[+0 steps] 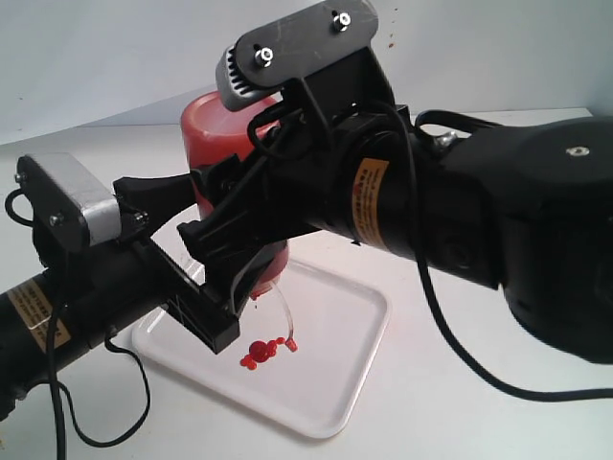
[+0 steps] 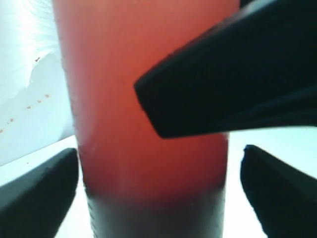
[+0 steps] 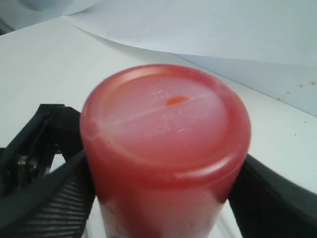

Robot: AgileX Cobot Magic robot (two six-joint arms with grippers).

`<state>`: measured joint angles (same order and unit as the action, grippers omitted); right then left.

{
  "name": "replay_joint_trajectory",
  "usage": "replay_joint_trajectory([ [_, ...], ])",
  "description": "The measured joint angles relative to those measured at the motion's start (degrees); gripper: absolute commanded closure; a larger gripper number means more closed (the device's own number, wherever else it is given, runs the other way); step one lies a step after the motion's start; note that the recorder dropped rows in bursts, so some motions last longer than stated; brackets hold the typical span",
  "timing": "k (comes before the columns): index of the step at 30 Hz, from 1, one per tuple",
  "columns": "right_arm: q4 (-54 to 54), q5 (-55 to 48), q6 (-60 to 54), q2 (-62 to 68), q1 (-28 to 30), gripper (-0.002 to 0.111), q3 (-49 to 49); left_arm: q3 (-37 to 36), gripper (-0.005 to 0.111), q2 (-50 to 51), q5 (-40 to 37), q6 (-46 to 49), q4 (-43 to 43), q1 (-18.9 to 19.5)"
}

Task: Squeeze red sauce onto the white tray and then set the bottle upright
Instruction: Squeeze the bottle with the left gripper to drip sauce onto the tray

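Observation:
The bottle (image 1: 215, 125) hangs upside down over the white tray (image 1: 354, 355), its flat base up and its nozzle end hidden behind the grippers. My right gripper (image 1: 239, 220) is shut on the bottle (image 3: 163, 129), its fingers pressing both sides. My left gripper (image 1: 211, 259) stands open around the bottle (image 2: 148, 124), with a gap showing at one finger (image 2: 277, 193). A blob of red sauce (image 1: 261, 351) with small droplets lies on the tray below. The bottle's thin tether (image 1: 285, 316) dangles toward it.
The tray lies on a white tabletop (image 1: 479, 412) with a white backdrop behind. A black cable (image 1: 460, 359) from the right arm hangs in a loop in the air. Tiny red specks dot the backdrop (image 3: 297, 85).

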<state>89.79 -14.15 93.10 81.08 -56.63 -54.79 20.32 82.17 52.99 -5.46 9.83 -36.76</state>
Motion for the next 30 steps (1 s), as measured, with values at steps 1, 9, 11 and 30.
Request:
replay_joint_trajectory([
  [1, 0.0, 0.0, 0.0, 0.0, 0.0, 0.108, 0.0, 0.0, 0.007, 0.0, -0.3, 0.0, 0.0, 0.0],
  [9, 0.9, 0.0, 0.0, 0.0, 0.0, 0.108, 0.0, 0.0, 0.007, 0.0, -2.7, 0.0, 0.1, 0.0],
  [11, 0.9, -0.3, 0.0, 0.0, 0.0, 0.108, 0.0, 0.0, 0.007, 0.0, -3.5, 0.0, 0.0, 0.0],
  [30, 6.0, -0.6, 4.7, 0.0, 0.0, 0.108, 0.0, 0.0, 0.007, 9.0, 6.3, 0.0, -1.3, 0.0],
])
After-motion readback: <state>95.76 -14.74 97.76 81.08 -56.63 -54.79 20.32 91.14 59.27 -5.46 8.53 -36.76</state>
